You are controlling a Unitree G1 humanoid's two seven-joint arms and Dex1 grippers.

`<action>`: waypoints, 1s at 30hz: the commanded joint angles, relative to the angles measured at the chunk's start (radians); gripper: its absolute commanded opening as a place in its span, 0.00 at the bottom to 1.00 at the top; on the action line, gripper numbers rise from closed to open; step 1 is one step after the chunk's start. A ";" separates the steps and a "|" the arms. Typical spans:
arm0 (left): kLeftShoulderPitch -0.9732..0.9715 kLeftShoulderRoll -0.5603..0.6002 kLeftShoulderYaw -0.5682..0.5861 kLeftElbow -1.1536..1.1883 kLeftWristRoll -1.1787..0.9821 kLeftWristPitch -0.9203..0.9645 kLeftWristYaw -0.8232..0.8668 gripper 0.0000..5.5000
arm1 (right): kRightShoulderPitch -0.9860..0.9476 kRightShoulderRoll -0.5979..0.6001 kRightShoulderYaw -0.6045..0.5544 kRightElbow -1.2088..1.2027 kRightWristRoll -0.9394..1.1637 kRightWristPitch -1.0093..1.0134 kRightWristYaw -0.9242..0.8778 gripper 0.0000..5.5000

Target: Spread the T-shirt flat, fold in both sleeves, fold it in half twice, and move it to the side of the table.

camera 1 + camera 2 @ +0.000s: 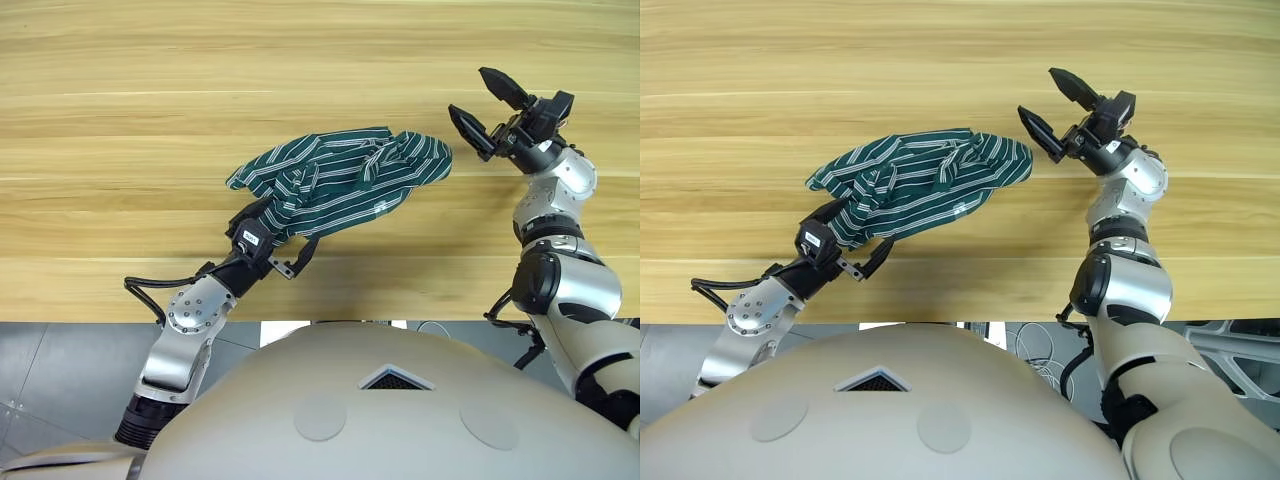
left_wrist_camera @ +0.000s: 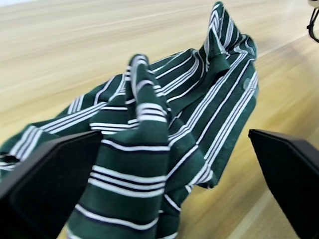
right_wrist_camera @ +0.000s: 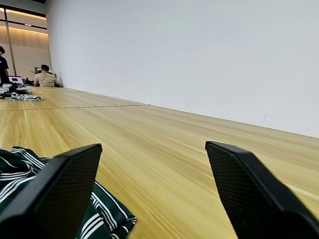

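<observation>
A crumpled green T-shirt [image 1: 340,180] with white stripes lies in a heap in the middle of the wooden table [image 1: 150,100]. My left gripper [image 1: 278,235] is at the shirt's near left edge, open. In the left wrist view a fold of the striped T-shirt [image 2: 149,149] sits between the wide-apart fingers [image 2: 55,174]. My right gripper [image 1: 468,92] hovers just right of the shirt's far right corner. It is open with nothing in it, and a corner of the T-shirt [image 3: 107,216] shows below one finger [image 3: 60,194].
Bare wood stretches far behind the shirt and to both sides. The table's front edge [image 1: 100,321] runs close to the left arm, with grey floor below it. Cables hang under the edge near the right arm.
</observation>
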 commanded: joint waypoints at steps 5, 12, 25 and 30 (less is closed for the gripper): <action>-0.029 -0.017 0.009 0.041 0.062 -0.037 0.010 0.98 | 0.009 0.002 0.009 -0.039 -0.001 -0.001 0.017 0.70; -0.059 -0.044 0.027 0.135 0.059 -0.076 0.008 0.83 | 0.028 -0.008 0.046 -0.058 -0.026 -0.001 0.024 0.71; -0.047 -0.057 0.042 0.108 0.077 -0.110 0.002 0.45 | 0.049 -0.010 0.074 -0.083 -0.043 -0.001 0.033 0.71; -0.028 -0.052 0.037 0.068 0.090 -0.107 -0.001 0.30 | 0.053 -0.011 0.085 -0.082 -0.049 -0.003 0.036 0.71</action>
